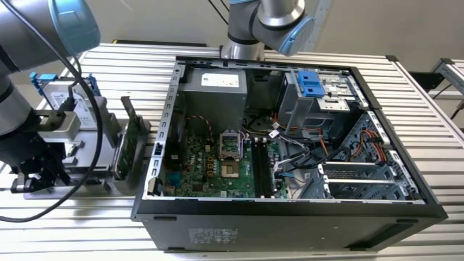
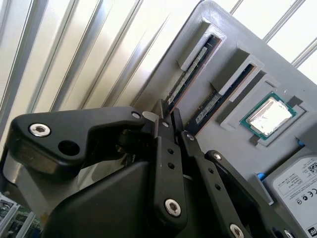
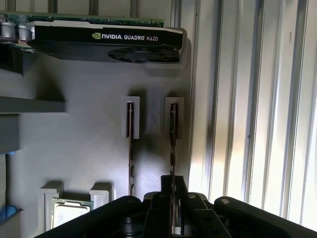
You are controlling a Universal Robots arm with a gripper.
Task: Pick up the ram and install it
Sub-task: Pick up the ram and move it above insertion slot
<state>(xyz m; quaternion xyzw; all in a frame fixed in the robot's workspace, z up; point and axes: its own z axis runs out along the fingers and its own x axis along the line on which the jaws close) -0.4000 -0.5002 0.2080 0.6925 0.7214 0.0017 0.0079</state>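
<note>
One ram [image 3: 173,130] in its grey holder [image 3: 89,148] slot, pincer [image 3: 173,186] tight around its edge.

table [image 1: 427,114]: white ribbed metal slats | wall [image 1: 160,19]: plain pale | light: bright glare on slats

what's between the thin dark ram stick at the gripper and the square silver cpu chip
A second thin dark memory stick, in its own slot of the grey holder, seen in both wrist views.
</note>
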